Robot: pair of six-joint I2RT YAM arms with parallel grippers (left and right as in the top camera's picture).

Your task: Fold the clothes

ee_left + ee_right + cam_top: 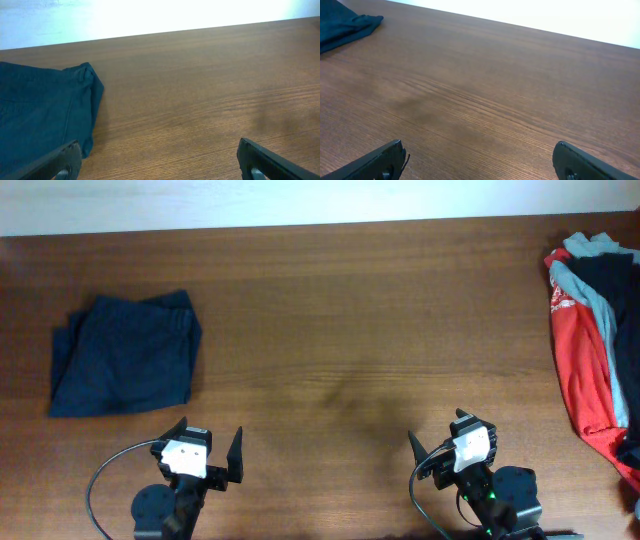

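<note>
Both your arms show black. Left claw [210, 432] and right claw [452, 438] each wear a white plate [187, 448]; a black cable [97, 485] loops beside the left; a green light [490, 498] glows on the right.

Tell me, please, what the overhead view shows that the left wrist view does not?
Only the overhead shows the red and grey-blue pile at the right edge of the table, the open right hand, and the whole outline of the navy garment. Only the left wrist gives a close, low look at that garment's right edge. Both show the navy garment, the table and the open left hand.
</note>
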